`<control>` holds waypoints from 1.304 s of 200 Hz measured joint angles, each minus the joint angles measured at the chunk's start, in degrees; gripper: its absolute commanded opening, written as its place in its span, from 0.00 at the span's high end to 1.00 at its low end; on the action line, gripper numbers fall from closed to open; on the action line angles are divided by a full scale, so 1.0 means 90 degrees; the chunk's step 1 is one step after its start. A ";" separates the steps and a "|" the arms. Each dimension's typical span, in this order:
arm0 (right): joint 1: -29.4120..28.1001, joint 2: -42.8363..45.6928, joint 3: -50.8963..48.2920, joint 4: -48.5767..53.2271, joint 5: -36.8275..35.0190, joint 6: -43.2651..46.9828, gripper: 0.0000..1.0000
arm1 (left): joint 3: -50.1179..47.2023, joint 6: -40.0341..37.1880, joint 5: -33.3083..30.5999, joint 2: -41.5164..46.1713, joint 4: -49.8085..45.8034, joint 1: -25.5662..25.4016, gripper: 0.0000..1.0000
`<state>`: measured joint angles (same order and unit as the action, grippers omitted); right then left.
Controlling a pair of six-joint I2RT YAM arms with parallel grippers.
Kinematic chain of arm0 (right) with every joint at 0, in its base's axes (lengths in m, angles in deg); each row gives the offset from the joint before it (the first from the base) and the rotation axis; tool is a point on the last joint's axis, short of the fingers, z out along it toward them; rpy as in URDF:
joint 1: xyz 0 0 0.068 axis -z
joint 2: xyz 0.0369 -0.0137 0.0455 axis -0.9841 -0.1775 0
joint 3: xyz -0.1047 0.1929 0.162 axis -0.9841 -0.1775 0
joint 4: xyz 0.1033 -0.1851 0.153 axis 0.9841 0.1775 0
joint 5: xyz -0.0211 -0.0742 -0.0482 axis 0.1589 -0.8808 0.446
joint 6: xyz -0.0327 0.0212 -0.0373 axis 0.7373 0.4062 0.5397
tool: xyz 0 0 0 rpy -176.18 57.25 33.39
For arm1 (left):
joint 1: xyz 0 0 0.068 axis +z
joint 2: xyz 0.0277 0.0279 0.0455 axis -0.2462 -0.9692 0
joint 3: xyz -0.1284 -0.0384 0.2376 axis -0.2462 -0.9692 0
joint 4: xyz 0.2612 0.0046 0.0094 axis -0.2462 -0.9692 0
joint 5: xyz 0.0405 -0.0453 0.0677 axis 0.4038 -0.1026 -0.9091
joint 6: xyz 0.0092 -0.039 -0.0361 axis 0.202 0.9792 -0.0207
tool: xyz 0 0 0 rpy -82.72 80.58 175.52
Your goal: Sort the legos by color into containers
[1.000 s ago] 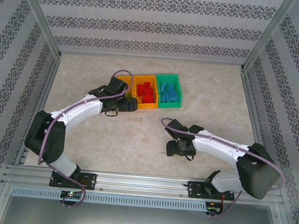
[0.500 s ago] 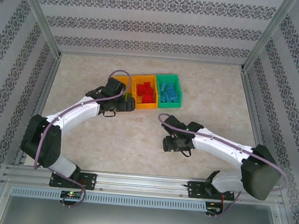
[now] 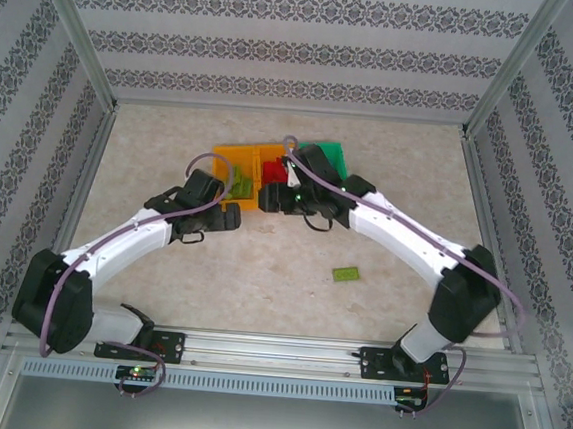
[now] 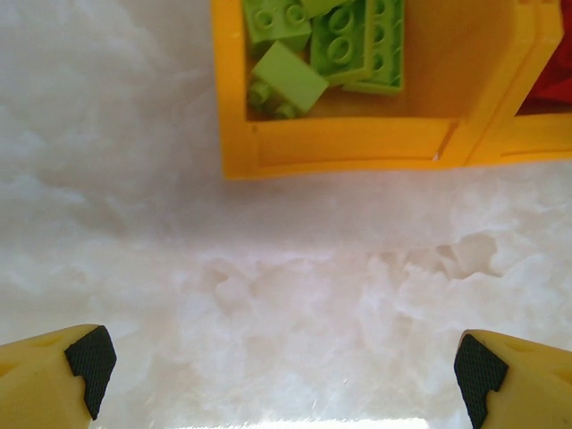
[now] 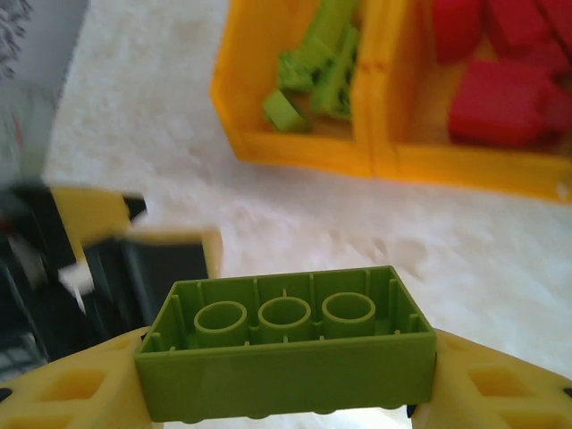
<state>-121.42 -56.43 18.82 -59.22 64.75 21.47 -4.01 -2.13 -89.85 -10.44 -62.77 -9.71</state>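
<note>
Lime brick [image 5: 284,353] is clamped in my right gripper [image 5: 286,402], its long axis running finger to finger, hollow underside toward the wrist camera. Its home, the left orange bin [image 5: 290,147] holding the other green legos [image 5: 317,67], lies ahead and slightly left of my fingers, so I judge a short forward reach is what comes next. My left gripper [image 4: 286,366] hangs wide open just short of that bin. The top view adds a second green brick [image 3: 345,273] loose on the table [image 3: 409,185].

Table [image 3: 260,283]: pale marbled top, bare patches matte. Walls [image 3: 301,50] on three sides: white, grey ornamental bands. Aluminium posts [image 3: 77,31] slant at back corners. Slotted rail [image 3: 275,349] along near edge.
</note>
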 measured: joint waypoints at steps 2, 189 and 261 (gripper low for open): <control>0.0017 -0.0085 0.0073 -0.0039 0.0051 0.0000 0.49 | -0.0029 -0.0002 -0.0012 0.0029 -0.0002 0.0002 0.01; 0.0605 -0.4430 0.4199 -0.0481 0.1768 -0.0857 0.06 | -0.1647 -0.0542 0.0685 0.1717 0.0024 -0.0209 0.00; 0.0648 -0.3325 0.3181 -0.0469 0.1520 -0.0731 0.02 | -0.1377 -0.1081 0.0469 0.1489 0.0177 -0.1549 0.00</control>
<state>-115.59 -86.35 47.45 -63.43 78.43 14.90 -16.41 -11.85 -85.63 2.95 -61.17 -23.66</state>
